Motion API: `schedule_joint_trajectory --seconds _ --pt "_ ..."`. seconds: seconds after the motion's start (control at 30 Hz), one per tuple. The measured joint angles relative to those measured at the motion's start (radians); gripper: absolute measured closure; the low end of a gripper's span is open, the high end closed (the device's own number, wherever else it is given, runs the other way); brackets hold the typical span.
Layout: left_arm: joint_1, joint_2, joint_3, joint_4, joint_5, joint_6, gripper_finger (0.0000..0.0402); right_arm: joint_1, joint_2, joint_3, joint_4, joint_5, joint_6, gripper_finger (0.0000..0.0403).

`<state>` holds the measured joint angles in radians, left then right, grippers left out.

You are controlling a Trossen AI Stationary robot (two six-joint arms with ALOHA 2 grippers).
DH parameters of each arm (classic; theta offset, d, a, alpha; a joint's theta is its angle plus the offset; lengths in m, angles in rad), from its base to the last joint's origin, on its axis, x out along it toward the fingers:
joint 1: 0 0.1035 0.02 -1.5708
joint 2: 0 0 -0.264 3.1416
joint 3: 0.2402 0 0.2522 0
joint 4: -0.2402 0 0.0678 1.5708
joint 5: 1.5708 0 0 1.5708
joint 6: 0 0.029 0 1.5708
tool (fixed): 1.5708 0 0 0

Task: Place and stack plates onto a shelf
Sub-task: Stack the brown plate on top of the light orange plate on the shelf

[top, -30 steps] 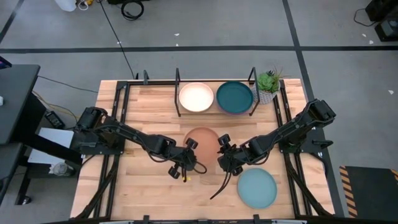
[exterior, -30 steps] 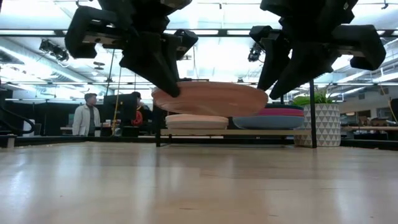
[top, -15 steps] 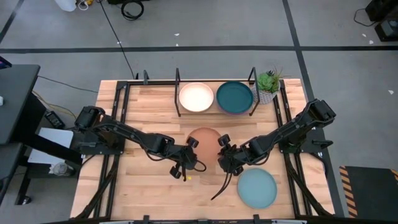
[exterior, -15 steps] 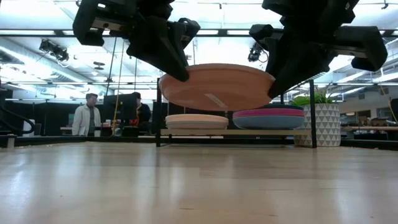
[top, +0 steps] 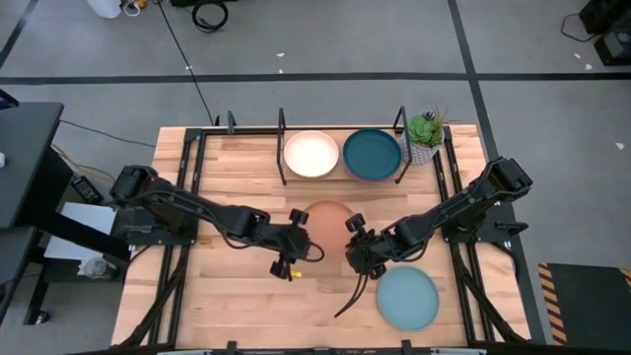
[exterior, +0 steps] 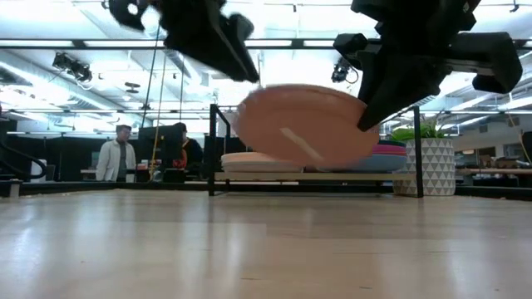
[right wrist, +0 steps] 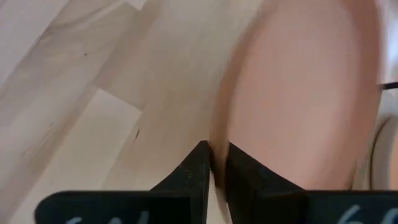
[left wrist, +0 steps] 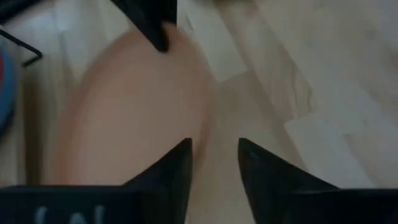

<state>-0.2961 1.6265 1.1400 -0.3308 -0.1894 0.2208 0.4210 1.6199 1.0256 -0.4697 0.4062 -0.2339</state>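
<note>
The tan-brown plate [top: 326, 218] hangs over the table's middle, steeply tipped in the low view [exterior: 309, 129]. My right gripper [top: 350, 237] is shut on its right rim. My left gripper [top: 302, 235] is at its left rim, and in its wrist view the fingers [left wrist: 212, 149] stand open about the plate's edge [left wrist: 205, 118]. On the shelf [top: 282, 148] at the far edge lie a cream plate [top: 312, 155] and a dark teal plate [top: 372, 155], the teal one on top of a stack [exterior: 391, 154]. A light aqua plate [top: 406, 298] lies flat near the right front. My right gripper pinches the tan-brown plate's right rim [right wrist: 219, 134] between its two fingers, coming slanting down from the table's right. The plate is lifted clear of the table and tilted. My left gripper: I cannot tell whether either open finger touches the plate's left rim.
A small potted plant [top: 424, 136] stands at the shelf's right end. The shelf's upright posts [top: 401, 128] rise beside the stacks. Bare wood lies on the table's left half and along the near edge [exterior: 249, 241]. People stand in the room beyond [exterior: 116, 158].
The tan-brown plate has tipped more steeply, showing a broad face to the near side. My left gripper has moved up and slightly toward the far edge, away from the rim that it was on. My right gripper has kept its hold.
</note>
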Motion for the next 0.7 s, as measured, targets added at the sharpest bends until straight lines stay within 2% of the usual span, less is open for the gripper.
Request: schedule_joint_trajectory --seconds 0.13,0.23,0.37,0.5,0.7 --pt "-0.013 -0.052 0.0 -0.002 -0.01 -0.004 0.023 -0.001 0.0 0.0 -0.005 -0.003 0.003 0.0359" --pt "-0.037 -0.068 0.0 -0.031 -0.014 -0.039 0.0219 -0.001 0.0 0.0 -0.005 -0.004 0.001 0.0359" --pt "-0.086 -0.071 -0.033 -0.033 -0.029 -0.109 0.022 -0.017 0.0 0.0 -0.005 -0.003 -0.011 0.0359" --pt "-0.127 -0.071 -0.125 0.025 -0.038 -0.199 0.023 -0.037 0.0 0.0 -0.005 0.026 -0.061 0.036" --pt "-0.193 -0.097 -0.27 0.17 -0.061 -0.331 0.0246 -0.057 0.0 0.002 0.008 0.175 -0.171 0.0361"
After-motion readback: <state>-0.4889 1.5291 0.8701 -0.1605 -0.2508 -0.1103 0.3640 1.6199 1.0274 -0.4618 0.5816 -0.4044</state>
